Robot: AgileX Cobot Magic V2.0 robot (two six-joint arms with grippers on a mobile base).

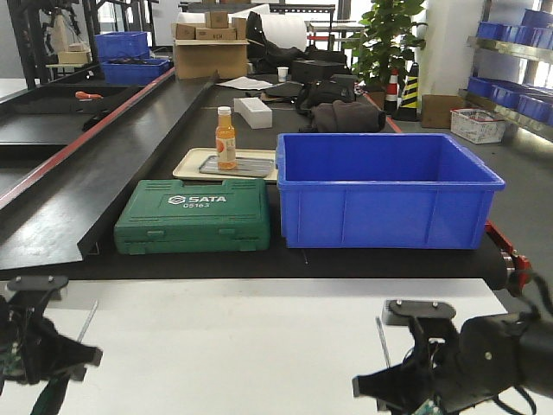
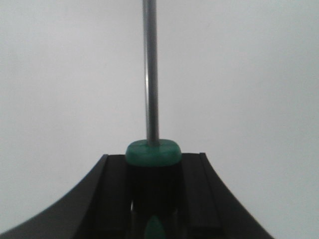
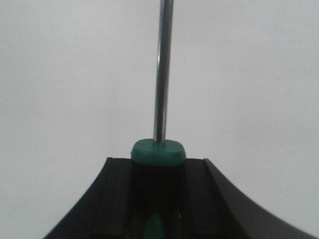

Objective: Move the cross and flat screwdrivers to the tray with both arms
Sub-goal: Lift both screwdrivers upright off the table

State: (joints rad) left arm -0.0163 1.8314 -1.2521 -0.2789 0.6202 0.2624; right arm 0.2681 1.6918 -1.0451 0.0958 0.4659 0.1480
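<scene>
Both screwdrivers are held over the white table at the near edge. In the left wrist view my left gripper (image 2: 152, 167) is shut on one black-and-green handle (image 2: 152, 181), its steel shaft (image 2: 150, 74) pointing away. My right gripper (image 3: 158, 168) is shut on the other handle (image 3: 158, 184), with its shaft (image 3: 162, 74) also pointing forward. From the front the left gripper (image 1: 62, 356) and left shaft (image 1: 86, 322) are at bottom left. The right gripper (image 1: 396, 380) and right shaft (image 1: 381, 337) are at bottom right. The grey tray (image 1: 251, 166) lies far back on a beige tray (image 1: 187, 163).
An orange bottle (image 1: 225, 137) stands on the grey tray. A green SATA tool case (image 1: 193, 215) and a deep blue crate (image 1: 385, 189) sit on the black belt between the white table (image 1: 233, 346) and the trays. A black bag (image 1: 347, 116) and boxes lie further back.
</scene>
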